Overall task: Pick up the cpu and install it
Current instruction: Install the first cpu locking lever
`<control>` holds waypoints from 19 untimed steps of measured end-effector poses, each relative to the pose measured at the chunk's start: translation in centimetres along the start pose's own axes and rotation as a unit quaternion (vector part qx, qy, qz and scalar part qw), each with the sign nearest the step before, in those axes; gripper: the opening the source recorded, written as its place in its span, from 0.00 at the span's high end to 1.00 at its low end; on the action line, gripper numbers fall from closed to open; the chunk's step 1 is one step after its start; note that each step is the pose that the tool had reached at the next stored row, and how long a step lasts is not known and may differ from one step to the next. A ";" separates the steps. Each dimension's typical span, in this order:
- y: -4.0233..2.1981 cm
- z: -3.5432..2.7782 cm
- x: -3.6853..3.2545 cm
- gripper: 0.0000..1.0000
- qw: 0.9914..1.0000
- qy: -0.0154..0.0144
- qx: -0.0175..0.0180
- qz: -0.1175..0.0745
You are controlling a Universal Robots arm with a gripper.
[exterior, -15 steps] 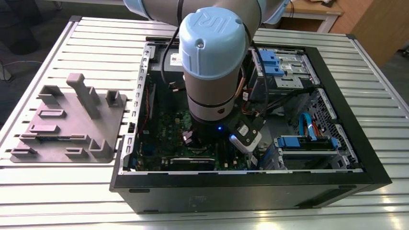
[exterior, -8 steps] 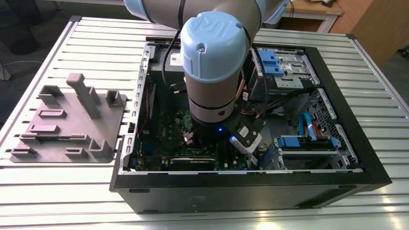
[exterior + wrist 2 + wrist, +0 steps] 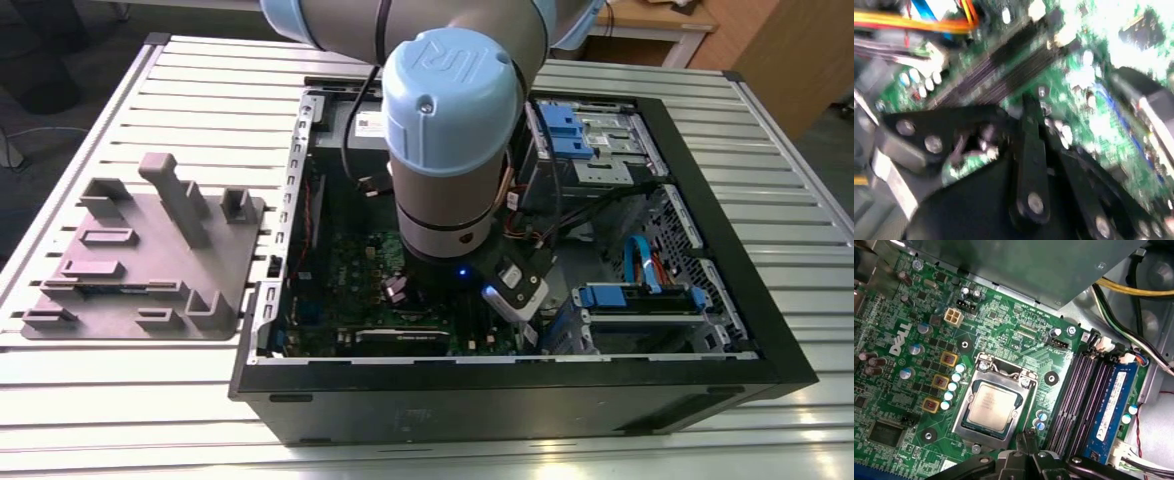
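We are hovering the end effector (image 3: 1026,447) over the motherboard (image 3: 909,385); the cpu (image 3: 992,403) is sitting in its socket (image 3: 996,407) just beside it. Its grip is empty. We judge placement done; withdrawing calls for a clean lift.

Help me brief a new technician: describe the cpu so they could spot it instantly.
Inside the open black computer case lies the green motherboard. Near its middle, beside the long memory slots, sits a metal socket frame; the cpu is the flat silvery square inside it, the board's one plain metal-topped chip.
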State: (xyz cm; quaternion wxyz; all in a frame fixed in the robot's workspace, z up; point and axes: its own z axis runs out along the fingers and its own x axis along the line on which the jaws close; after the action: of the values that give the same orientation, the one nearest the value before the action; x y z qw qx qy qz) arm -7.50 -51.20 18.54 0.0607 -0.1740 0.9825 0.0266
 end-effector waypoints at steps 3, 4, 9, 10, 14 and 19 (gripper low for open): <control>-0.01 -0.02 -0.03 0.89 1.000 0.000 0.000 0.000; -0.01 -0.03 -0.03 0.89 1.000 0.000 0.000 0.000; 0.02 -1.04 -0.17 0.89 1.000 0.000 0.000 0.000; 0.03 -1.28 -0.20 0.89 1.000 0.000 0.000 0.000; 0.06 -2.41 -0.34 0.89 1.000 0.000 0.000 0.000; 0.08 -2.85 -0.39 0.89 1.000 0.000 0.000 0.000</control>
State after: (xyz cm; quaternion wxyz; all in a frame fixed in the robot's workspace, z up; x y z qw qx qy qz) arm -7.48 -51.20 21.42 0.0607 -0.1741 0.9825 0.0265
